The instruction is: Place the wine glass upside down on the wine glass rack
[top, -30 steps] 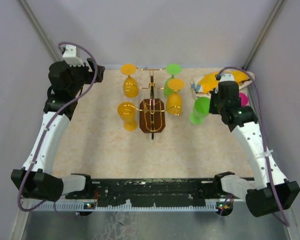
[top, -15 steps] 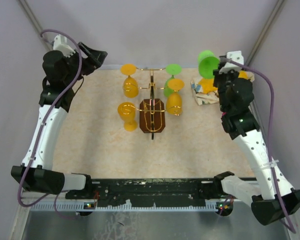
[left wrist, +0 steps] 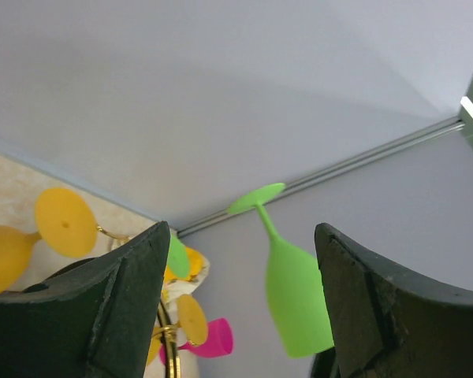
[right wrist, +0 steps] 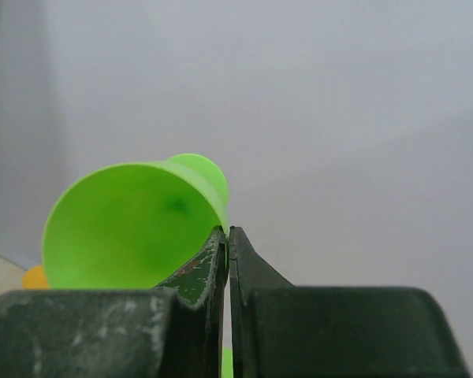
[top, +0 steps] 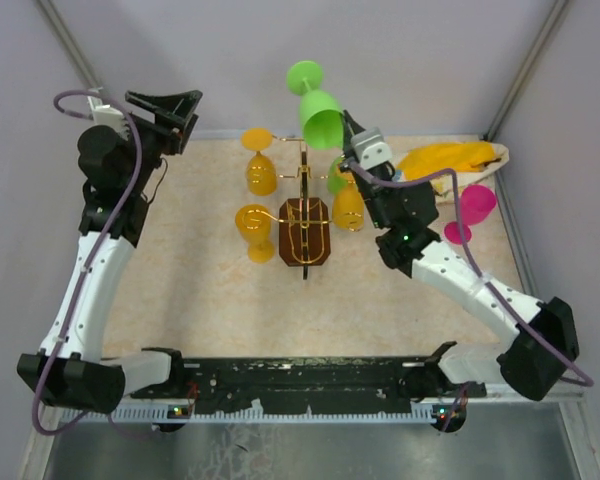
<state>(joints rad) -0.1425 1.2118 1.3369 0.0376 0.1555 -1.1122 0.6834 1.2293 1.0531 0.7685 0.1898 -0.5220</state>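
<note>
Two tools are showing in the top view: the right tool [top: 346,132] is pinching the green wine glass [top: 317,108] by its rim, foot pointing up, raised above the rack [top: 305,235]; the left tool [top: 168,106] is gaping empty, well apart. Left wrist view: the glass is hanging foot uppermost, tilted. Right wrist view: jaws are pressing the rim, bowl lying left.

The wine glass rack [top: 305,232] is thin, shiny gold metal wire on a dark brown wooden base with a faint sheen. Above it, the green wine glass [top: 321,113] looks like smooth, matt, translucent plastic, as do the orange glasses [top: 255,228] hanging on it. Under the rack, the table [top: 210,280] is matt, speckled beige.
</note>
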